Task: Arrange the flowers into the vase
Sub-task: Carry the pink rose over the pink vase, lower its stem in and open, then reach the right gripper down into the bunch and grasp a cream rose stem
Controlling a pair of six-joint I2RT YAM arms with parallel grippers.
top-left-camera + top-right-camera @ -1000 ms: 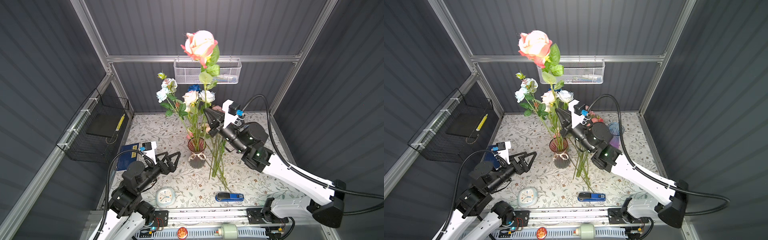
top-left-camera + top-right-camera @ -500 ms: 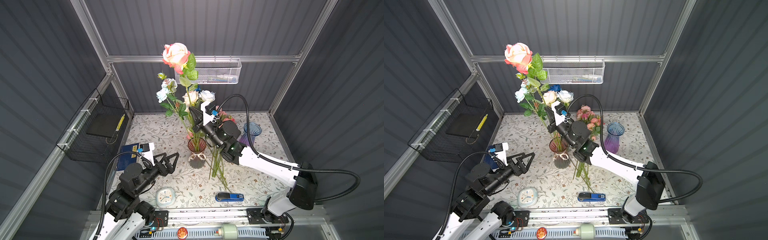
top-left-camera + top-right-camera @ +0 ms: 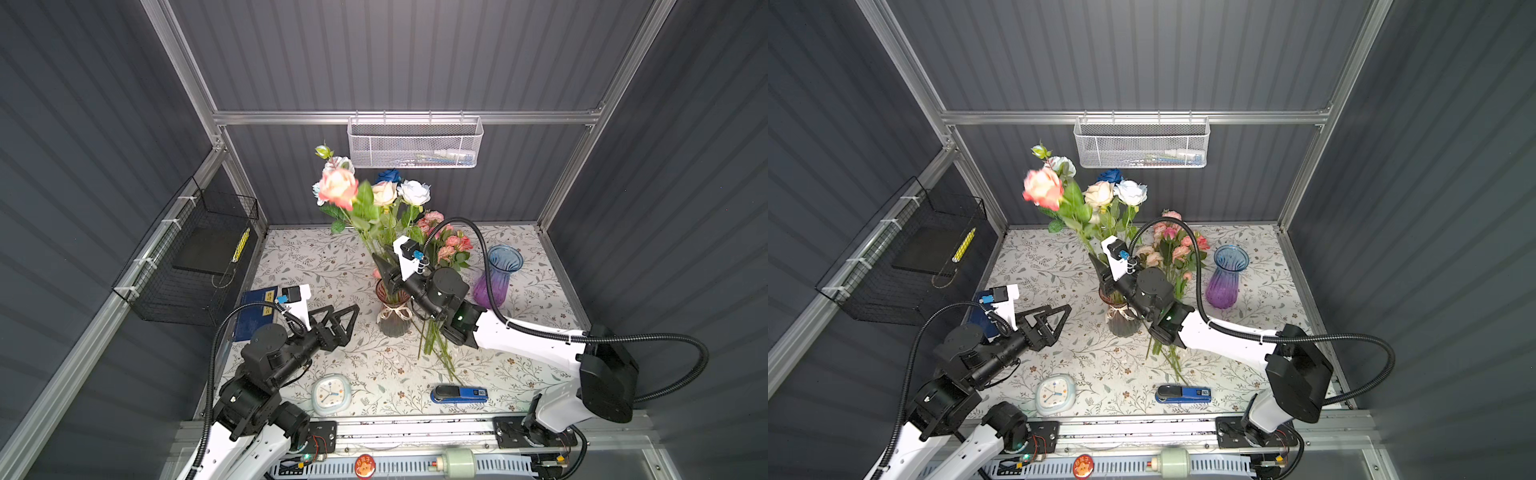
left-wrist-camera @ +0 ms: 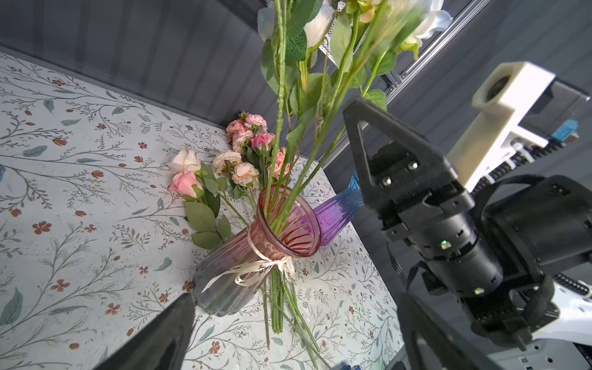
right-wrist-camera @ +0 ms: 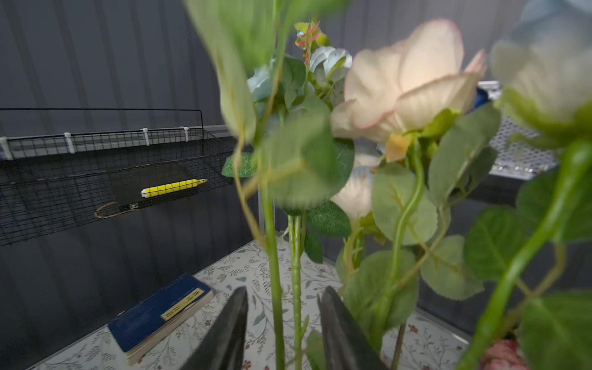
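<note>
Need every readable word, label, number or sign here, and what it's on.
Nothing reads cleanly.
Cream ribbon on the pink-to-grey ribbed glass vase: script print, possibly "Just", rest blurred.
Yellow label on the dark blue book: characters blurred.
Pale rounded-square clock: dial numerals too small.
Blue stapler: white label too small.
Red round badge: yellow mark unreadable.

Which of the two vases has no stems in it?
The blue-and-purple vase, on the right in both top views: its mouth is bare. The pink ribboned vase holds the tall roses.
</note>
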